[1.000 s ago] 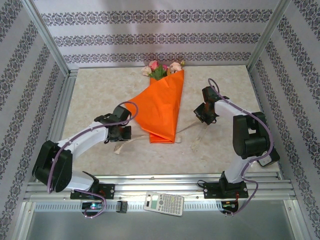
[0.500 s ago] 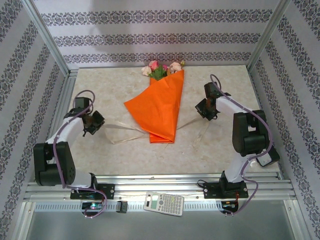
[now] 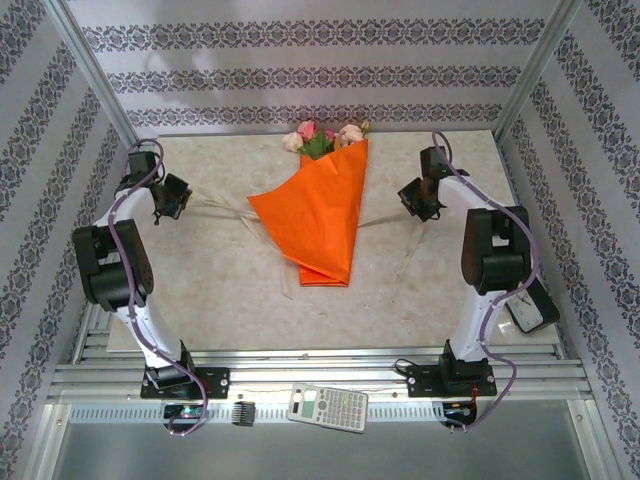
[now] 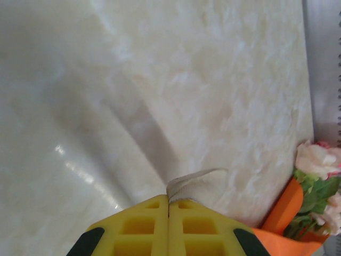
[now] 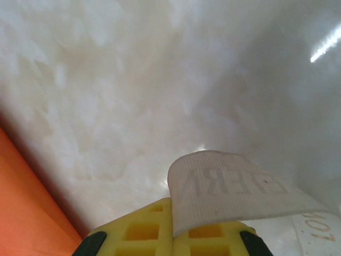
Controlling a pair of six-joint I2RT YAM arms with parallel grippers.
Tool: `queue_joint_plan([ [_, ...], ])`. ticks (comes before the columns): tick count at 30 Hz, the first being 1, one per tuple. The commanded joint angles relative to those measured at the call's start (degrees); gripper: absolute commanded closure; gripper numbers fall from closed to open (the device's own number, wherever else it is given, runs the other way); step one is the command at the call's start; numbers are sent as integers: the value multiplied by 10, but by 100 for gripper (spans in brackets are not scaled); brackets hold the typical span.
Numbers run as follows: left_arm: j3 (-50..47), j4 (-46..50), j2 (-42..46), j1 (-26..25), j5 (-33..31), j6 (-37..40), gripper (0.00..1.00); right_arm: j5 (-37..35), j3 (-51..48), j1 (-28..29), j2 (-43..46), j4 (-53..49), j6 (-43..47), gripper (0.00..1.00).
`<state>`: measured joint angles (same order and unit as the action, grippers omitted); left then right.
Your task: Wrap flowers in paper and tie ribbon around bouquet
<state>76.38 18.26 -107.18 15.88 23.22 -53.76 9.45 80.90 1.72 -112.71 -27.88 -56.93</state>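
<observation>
Bouquet [image 3: 318, 215]: narrow orange cone, creased, pink and cream rose heads [image 3: 322, 135] at far edge of counter [image 3: 230, 290]. Ribbon [image 5: 229, 189] stretches out both sides; left gripper [image 3: 172, 197] and right gripper [image 3: 418, 197] each clamped on it.

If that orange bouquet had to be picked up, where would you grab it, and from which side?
Probably the near end of the bouquet, from above, with the fingers spanning its width. It lies flat and is narrow there. The flowers at the far end would likely crush, and the wide left side would just bend.
</observation>
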Motion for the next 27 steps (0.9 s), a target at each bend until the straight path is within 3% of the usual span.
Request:
queue_joint_plan([
  [1,47,-24,-23,4,26,-37,100,6,49,-13,-19,3,13,100],
  [7,101,63,-40,-8,27,-21,100,0,106,-18,-38,-27,35,100],
  [12,24,91,15,-41,35,-66,99,-35,72,-32,-5,-37,39,100],
  [19,-83,73,64,-119,65,-123,66,-77,43,-74,54,-55,59,100],
  [22,-100,77,92,-130,52,-135,53,-87,43,-92,75,-61,74,100],
  [27,-86,129,133,-129,9,-129,44,-106,76,-113,97,-79,96,100],
])
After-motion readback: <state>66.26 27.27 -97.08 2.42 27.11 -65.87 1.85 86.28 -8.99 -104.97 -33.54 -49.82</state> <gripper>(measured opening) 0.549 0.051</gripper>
